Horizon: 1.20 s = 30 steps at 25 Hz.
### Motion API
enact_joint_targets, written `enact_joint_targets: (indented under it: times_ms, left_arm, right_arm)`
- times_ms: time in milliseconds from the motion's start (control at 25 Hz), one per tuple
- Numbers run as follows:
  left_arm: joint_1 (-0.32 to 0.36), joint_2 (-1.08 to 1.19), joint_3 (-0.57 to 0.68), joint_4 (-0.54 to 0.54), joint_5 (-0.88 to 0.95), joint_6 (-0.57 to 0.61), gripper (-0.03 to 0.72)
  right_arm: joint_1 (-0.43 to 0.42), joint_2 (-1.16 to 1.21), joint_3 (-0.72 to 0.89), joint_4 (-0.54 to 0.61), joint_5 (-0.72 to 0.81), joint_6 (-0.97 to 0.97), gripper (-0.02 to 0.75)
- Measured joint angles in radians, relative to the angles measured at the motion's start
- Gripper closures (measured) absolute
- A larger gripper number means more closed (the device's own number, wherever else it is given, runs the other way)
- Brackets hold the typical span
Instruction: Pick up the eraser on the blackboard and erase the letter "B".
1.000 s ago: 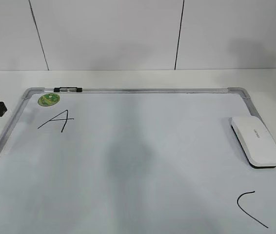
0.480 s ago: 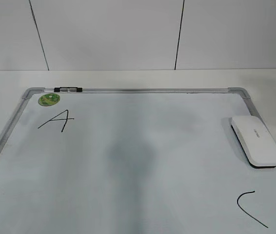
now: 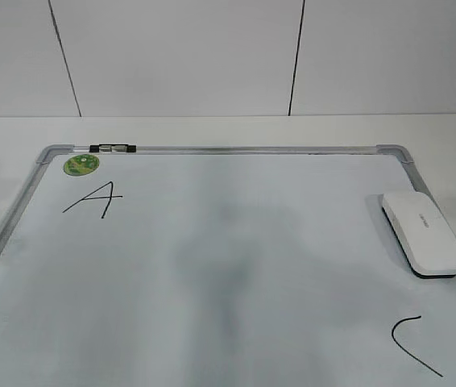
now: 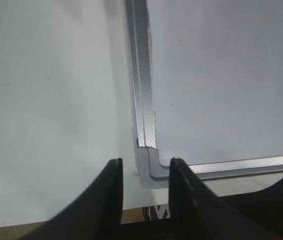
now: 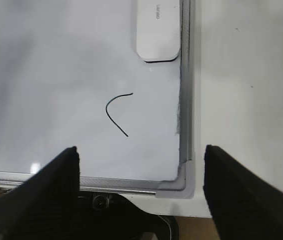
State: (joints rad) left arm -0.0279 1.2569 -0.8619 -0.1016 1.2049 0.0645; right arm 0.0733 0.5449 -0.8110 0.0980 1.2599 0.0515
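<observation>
The white eraser [image 3: 423,233] lies flat on the blackboard [image 3: 212,150] by its right frame edge. It also shows at the top of the right wrist view [image 5: 157,27]. No letter "B" shows in any view. Neither gripper is in the exterior view. My left gripper [image 4: 145,167] is empty, its jaws a little apart above the board's near left corner [image 4: 149,165]. My right gripper [image 5: 141,155] is wide open and empty above the near right corner [image 5: 181,182], well short of the eraser.
A black "A" [image 3: 95,199] is at the board's far left. A black curve [image 3: 413,343] is at the near right, also in the right wrist view [image 5: 115,112]. A marker [image 3: 112,147] lies on the far frame beside a green round sticker [image 3: 80,164].
The left arm, seen at the exterior view's left edge one second ago, has withdrawn out of that view. The eraser has not moved.
</observation>
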Motion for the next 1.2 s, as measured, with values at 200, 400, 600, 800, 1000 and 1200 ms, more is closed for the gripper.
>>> enact_joint_targets:
  times_ms: [200, 400, 600, 800, 1000, 1200]
  left_arm:
    - [0.0, -0.254, 0.108, 0.0, -0.032, 0.0, 0.453]
    - [0.0, -0.516, 0.207, 0.0, -0.071, 0.0, 0.453]
    - [0.0, -0.751, 0.274, 0.0, -0.069, 0.0, 0.453]
    - [0.0, -0.959, 0.319, 0.0, -0.071, 0.0, 0.453]
    - [0.0, -1.132, 0.328, -0.009, -0.089, 0.0, 0.452]
    - [0.0, -1.244, 0.335, -0.027, -0.091, 0.0, 0.452]
  right_arm:
    - [0.0, -0.16, 0.106, -0.05, 0.001, 0.0, 0.148]
    - [0.0, -0.339, 0.189, -0.086, -0.008, 0.0, 0.148]
    - [0.0, -0.474, 0.257, -0.127, -0.037, 0.0, 0.149]
    - [0.0, -0.546, 0.287, -0.14, -0.069, 0.0, 0.151]
    - [0.0, -0.556, 0.289, -0.148, -0.091, 0.0, 0.151]
    - [0.0, -0.558, 0.303, -0.149, -0.098, -0.002, 0.152]
